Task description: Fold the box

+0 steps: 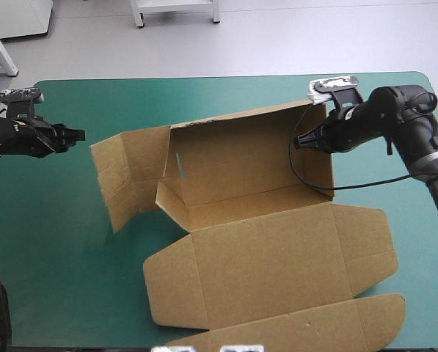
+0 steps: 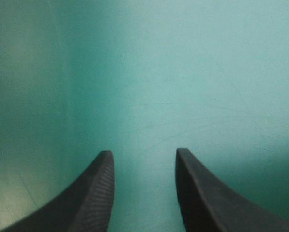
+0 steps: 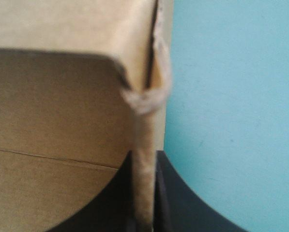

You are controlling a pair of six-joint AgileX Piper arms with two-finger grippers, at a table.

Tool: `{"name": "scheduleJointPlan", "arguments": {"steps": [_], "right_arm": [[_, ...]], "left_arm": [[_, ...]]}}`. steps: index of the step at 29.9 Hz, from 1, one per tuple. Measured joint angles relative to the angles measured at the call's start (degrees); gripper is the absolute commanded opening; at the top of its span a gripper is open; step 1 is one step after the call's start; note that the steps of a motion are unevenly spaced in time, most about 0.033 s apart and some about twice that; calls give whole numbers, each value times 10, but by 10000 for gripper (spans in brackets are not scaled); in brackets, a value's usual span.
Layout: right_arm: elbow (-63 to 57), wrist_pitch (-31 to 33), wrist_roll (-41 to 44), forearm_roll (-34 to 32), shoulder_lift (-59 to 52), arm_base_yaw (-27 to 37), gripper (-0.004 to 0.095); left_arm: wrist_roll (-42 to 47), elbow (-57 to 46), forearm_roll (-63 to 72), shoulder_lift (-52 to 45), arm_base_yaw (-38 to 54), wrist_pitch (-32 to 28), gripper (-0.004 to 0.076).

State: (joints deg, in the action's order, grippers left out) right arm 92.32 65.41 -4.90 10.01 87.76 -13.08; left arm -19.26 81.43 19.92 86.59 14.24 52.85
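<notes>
The brown box (image 1: pixel 248 191) sits mid-table as an open tray. Its back and right walls are raised, and its lid (image 1: pixel 277 257) lies flat toward the front edge. The left wall panel (image 1: pixel 127 176) is splayed outward, only partly raised. My right gripper (image 1: pixel 312 139) is at the right wall's top edge. In the right wrist view it (image 3: pixel 145 162) is shut on that wall of the box (image 3: pixel 62 96), with the board edge between the fingers. My left gripper (image 1: pixel 79 135) is open, left of the box and apart from it. Only teal-green cover shows between its fingers (image 2: pixel 100 193).
The lid's front flap (image 1: pixel 292 326) reaches almost to the table's front edge. The teal-green cover (image 1: pixel 50 220) stretches between the left gripper and the splayed left panel. The table's far edge runs behind the box.
</notes>
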Motion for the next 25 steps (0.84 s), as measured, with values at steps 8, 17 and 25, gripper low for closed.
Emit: {"name": "scheduleJointPlan", "arguments": {"steps": [8, 17, 25], "right_arm": [[33, 57, -10, 34, 61, 43, 1], [33, 39, -36, 68, 143, 43, 1], [39, -21, -44, 77, 191, 43, 1]], "left_arm": [[-5, 0, 6, 1, 0, -6, 297], [-15, 0, 28, 1, 1, -5, 297], [-22, 0, 30, 2, 1, -2, 297]]}}
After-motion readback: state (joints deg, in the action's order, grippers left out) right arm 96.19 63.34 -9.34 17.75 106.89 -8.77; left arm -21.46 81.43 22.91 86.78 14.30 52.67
